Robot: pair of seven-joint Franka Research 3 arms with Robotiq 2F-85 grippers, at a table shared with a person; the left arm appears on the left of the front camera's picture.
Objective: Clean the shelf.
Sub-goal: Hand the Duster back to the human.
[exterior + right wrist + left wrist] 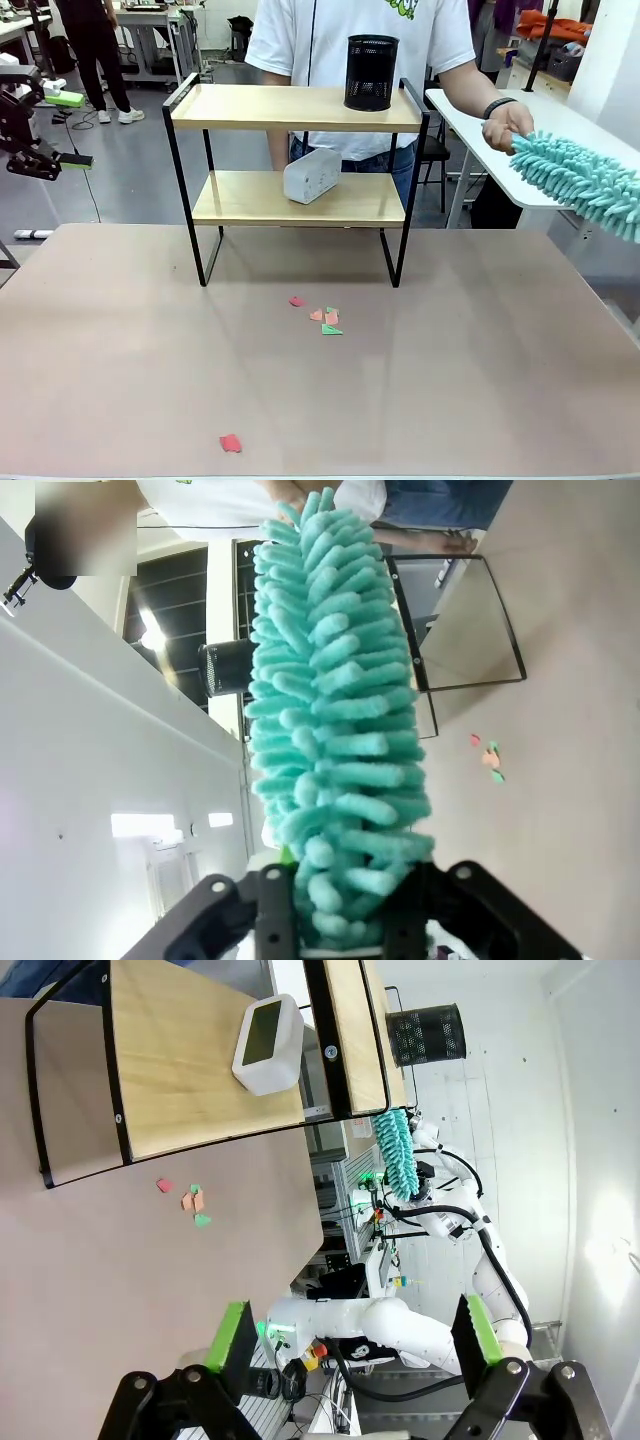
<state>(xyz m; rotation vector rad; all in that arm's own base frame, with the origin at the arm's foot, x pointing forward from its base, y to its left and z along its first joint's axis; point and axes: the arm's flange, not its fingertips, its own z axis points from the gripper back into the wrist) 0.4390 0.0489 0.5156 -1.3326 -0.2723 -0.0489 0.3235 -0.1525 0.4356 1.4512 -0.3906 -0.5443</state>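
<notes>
Standing mid-table, the shelf (296, 108) carries a black mesh cup (371, 72) up top, a white box (312, 175) below. Right gripper (345, 905) clamps a teal duster (585, 182); a hand (505, 124) touches its tip. Left gripper (355, 1335) gapes wide.

A grey floor (130, 170) stretches behind the brown table (320, 380), with cables trailing across it. Beyond the table's far-right corner stands a white side table (470, 125) on thin legs. Beyond the far-left corner, a workbench (150, 30) stands with a person (95, 50) in dark clothes beside it.
</notes>
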